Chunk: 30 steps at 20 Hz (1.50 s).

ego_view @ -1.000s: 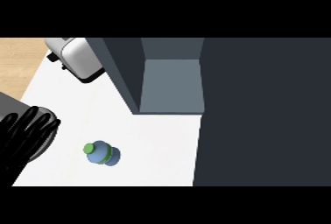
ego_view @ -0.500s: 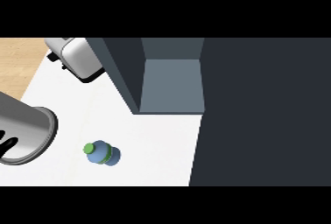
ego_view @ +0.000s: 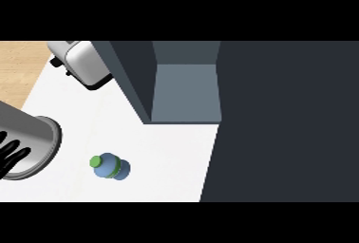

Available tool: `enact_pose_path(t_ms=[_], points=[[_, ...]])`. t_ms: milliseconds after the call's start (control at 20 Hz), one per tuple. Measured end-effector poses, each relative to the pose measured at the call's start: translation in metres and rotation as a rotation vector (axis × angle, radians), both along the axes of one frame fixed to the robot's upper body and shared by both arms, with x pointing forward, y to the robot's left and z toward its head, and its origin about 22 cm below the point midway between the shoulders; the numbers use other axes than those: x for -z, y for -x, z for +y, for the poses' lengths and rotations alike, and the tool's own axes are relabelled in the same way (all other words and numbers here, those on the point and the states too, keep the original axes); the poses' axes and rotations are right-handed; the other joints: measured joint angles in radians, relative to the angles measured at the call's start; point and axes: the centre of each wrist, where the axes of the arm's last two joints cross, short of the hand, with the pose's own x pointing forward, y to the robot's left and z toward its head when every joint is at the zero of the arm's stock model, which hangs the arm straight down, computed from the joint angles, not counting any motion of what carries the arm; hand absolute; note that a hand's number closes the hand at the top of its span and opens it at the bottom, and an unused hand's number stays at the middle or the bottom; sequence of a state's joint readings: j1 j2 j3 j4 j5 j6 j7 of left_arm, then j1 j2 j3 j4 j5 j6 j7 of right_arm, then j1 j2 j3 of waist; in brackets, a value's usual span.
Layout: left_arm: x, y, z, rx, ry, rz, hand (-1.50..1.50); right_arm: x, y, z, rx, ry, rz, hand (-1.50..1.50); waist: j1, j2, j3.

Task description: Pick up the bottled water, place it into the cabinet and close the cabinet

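The bottled water (ego_view: 109,166) is seen standing on the white worktop (ego_view: 161,147), well apart from the open cabinet (ego_view: 184,90). The left hand (ego_view: 11,152) is seen at the left edge, fingers relaxed, nothing held. A toaster (ego_view: 84,61) is seen beside the cabinet.

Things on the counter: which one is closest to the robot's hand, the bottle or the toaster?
The bottled water, blue with a green cap, stands just right of the left hand. The silver toaster sits farther back.

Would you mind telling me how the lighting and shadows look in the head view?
Head view: even, flat light; the white counter has no glare; the bottled water casts almost no shadow; the open cabinet interior reads grey-blue, its right side uniformly dark.
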<state>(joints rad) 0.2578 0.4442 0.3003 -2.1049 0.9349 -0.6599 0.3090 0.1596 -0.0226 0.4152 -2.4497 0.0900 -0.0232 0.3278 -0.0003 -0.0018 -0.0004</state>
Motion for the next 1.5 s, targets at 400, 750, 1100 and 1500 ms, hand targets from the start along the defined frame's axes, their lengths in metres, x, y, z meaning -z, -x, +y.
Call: enact_pose_path(t_ms=[400, 750, 1100, 1500], points=[[0.034, -0.010, -0.009, -0.027, -0.044, 0.038, -1.50, -0.004, 0.007, 0.006, -0.021, -0.004, 0.027, -1.50, -0.005, 0.000, 0.000], [0.071, -0.034, -0.014, -0.065, -0.076, 0.083, -1.50, -0.008, 0.005, 0.005, -0.016, 0.012, 0.028, -1.50, -0.009, 0.001, -0.001], [0.117, -0.054, -0.011, -0.066, -0.129, 0.147, -1.50, -0.006, 0.009, 0.009, -0.028, -0.001, 0.032, -1.50, -0.013, 0.001, -0.001], [0.165, -0.072, -0.007, -0.070, -0.150, 0.211, -1.50, -0.007, 0.009, 0.009, -0.024, 0.008, 0.034, -1.50, -0.014, 0.001, -0.001]])
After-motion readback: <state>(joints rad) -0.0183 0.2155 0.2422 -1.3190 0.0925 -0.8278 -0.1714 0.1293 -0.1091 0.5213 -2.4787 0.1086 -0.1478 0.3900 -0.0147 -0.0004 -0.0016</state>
